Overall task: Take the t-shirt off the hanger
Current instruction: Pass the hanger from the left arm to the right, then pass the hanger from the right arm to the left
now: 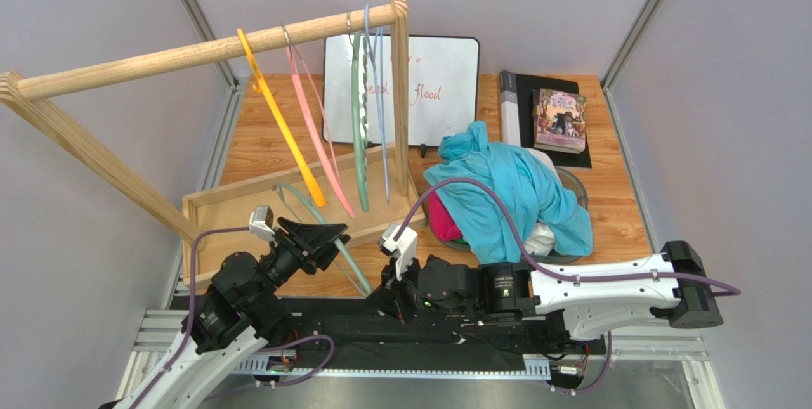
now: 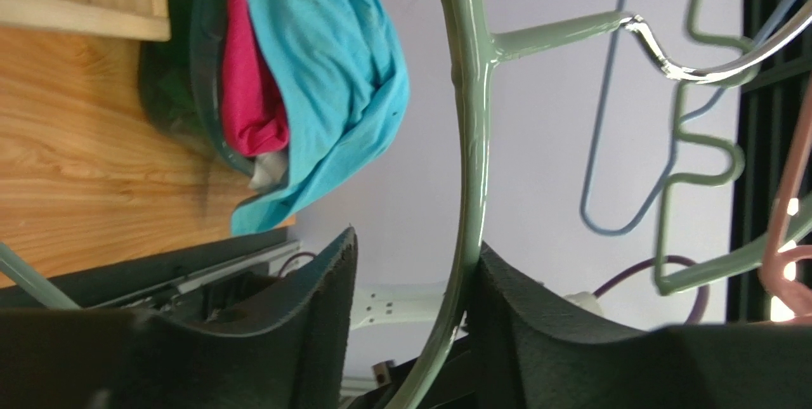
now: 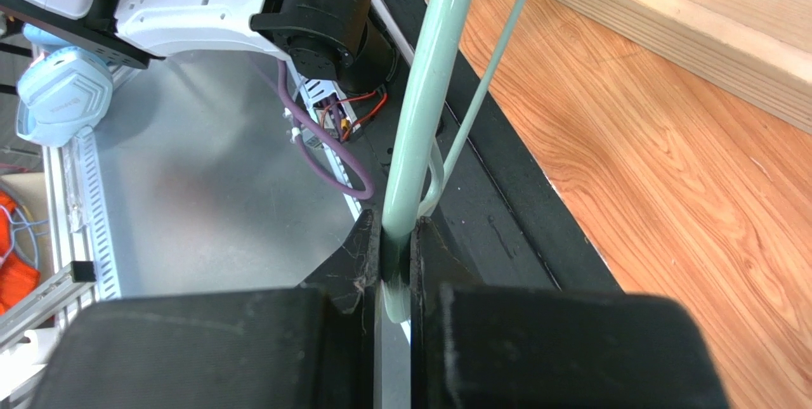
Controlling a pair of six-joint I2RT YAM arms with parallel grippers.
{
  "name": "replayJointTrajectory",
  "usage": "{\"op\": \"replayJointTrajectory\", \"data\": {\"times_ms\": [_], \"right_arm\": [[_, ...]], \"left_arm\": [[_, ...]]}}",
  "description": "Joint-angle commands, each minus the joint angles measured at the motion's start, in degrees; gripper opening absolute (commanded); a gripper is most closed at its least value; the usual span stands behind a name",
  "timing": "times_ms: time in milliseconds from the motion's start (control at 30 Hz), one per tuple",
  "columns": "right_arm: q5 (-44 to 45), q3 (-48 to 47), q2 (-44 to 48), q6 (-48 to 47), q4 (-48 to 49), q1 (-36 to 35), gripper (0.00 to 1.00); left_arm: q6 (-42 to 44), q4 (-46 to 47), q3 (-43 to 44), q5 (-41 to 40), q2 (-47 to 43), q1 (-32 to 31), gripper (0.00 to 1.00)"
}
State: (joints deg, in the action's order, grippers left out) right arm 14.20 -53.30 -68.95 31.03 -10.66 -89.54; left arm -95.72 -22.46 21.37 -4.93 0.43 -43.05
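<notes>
Already the teal t-shirt [image 1: 515, 190] lies off the hanger, draped over a heap of clothes in a bowl [image 1: 578, 184] at the right of the counter [image 1: 624, 223]. A pink garment [image 1: 440, 219] shows under its near edge. The pale green hanger [image 3: 429, 86] is bare and well apart from it, held up in the air over the near edge of the counter between the two arms.

The right fingers [image 3: 434, 266] are clamped on the end of the hanger's thick shoulder rod. The left fingers [image 2: 314, 304] stand parted around the same rod, which leans on one pad with a clear gap to the other, so they grip nothing.

By this the removal itself looks done, and the step in hand seems to be passing the hanger to the right arm. To do it well, the left arm should draw back along the line of its fingers so neither pad drags the rod sideways. The right should hold firm, since a pinch on one end lets the frame swing.

In the overhead view the arms hide part of the hanger. Behind, a wooden rack [image 1: 210, 48] carries other hangers [image 1: 286, 133], beside a whiteboard [image 1: 429, 76] and a book [image 1: 559, 119].
</notes>
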Motion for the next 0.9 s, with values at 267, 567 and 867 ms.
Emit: {"op": "replayJointTrajectory", "data": {"times_ms": [267,567,867], "right_arm": [[13.91,4.96,10.23,5.53,1.26,-0.64,0.00],[24.11,7.86,16.21,5.54,-0.24,-0.55,0.00],[26.67,10.58,28.86,9.05,-14.56,-0.64,0.00]], "left_arm": [[2.47,-9.27,-0.97,10.02,-7.28,-0.11,0.59],[3.79,-10.06,-1.85,13.36,-6.49,-0.11,0.64],[6.43,-15.25,0.78,11.08,-7.72,-0.19,0.62]]}}
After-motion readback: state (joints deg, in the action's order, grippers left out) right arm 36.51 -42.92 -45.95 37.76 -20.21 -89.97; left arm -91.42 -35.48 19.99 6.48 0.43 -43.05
